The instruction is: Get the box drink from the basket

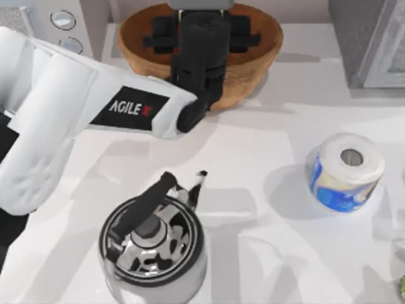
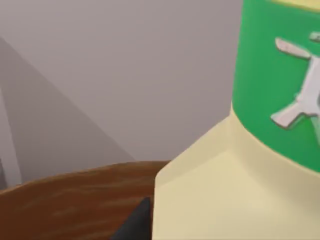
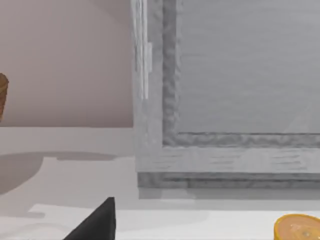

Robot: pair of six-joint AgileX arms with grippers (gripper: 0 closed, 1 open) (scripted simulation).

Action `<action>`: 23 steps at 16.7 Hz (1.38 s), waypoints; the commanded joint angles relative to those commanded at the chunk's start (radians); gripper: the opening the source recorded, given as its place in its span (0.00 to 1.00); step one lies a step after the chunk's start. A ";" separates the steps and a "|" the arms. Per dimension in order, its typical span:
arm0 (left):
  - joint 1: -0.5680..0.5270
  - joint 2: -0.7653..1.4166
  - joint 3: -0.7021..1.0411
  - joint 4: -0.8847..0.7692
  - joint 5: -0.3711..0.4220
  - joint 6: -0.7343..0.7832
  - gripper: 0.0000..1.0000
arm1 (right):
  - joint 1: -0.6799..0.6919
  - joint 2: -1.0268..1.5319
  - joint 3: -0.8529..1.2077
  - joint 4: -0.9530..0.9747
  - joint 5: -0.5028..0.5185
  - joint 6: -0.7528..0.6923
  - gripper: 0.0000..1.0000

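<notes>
The box drink [image 2: 225, 185], a pale-yellow carton with a green cap [image 2: 270, 75], looms very close in the left wrist view, standing above the basket's brown rim [image 2: 65, 200]. One dark fingertip [image 2: 137, 225] lies against the carton's side. From above, my left gripper [image 1: 201, 25] reaches over the round wicker basket [image 1: 259, 57] at the back middle and covers what is inside. It looks shut on the carton. My right arm stays parked off the right side, with one dark fingertip [image 3: 100, 220] showing and an orange object near it.
A shiny steel kettle [image 1: 152, 247] stands at the front left, and a white-and-blue paper roll [image 1: 345, 171] at the right. A white appliance with dials [image 1: 63, 25] sits back left and a grey cabinet [image 1: 373, 38] back right. An orange object [image 3: 297, 227] lies near the right gripper.
</notes>
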 joint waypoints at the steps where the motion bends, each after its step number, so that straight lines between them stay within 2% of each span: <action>1: 0.000 0.000 0.000 0.000 0.000 0.000 0.25 | 0.000 0.000 0.000 0.000 0.000 0.000 1.00; 4: 0.000 0.000 0.000 0.000 0.000 0.000 0.02 | 0.000 0.000 0.000 0.000 0.000 0.000 1.00; 5: 0.000 0.000 0.000 0.000 0.000 0.000 0.00 | 0.000 0.000 0.000 0.000 0.000 0.000 1.00; 15: -0.007 -0.008 0.012 -0.016 0.000 0.006 0.00 | 0.000 0.000 0.000 0.000 0.000 0.000 1.00; 19: -0.009 -0.068 0.110 -0.152 0.000 0.008 0.00 | 0.000 0.000 0.000 0.000 0.000 0.000 1.00; 23: -0.014 -0.130 0.201 -0.377 0.003 0.003 0.00 | 0.000 0.000 0.000 0.000 0.000 0.000 1.00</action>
